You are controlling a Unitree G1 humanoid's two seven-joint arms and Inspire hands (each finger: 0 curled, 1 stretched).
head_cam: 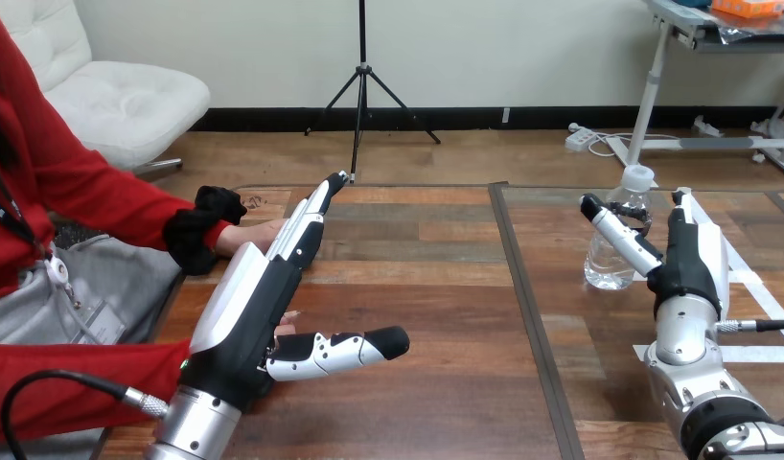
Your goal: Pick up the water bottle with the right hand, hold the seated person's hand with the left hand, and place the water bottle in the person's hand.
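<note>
A clear water bottle (611, 261) with a white cap stands upright on the wooden table at the right. My right hand (690, 264) is beside it, open, with the thumb reaching across the bottle's front and the fingers pointing away just to its right. My left hand (242, 316) is open at the left, fingers straight and pointing away, thumb stuck out to the right. One of the person's hands (256, 232) rests on the table behind my left fingers. Fingertips of the person's other hand (288, 324) peek out from under my left palm; whether they touch it I cannot tell.
A dark seam (522, 287) runs front to back down the table's middle. White tape marks (764, 299) lie on the table at the far right, near my right forearm. The person sits at the table's left edge.
</note>
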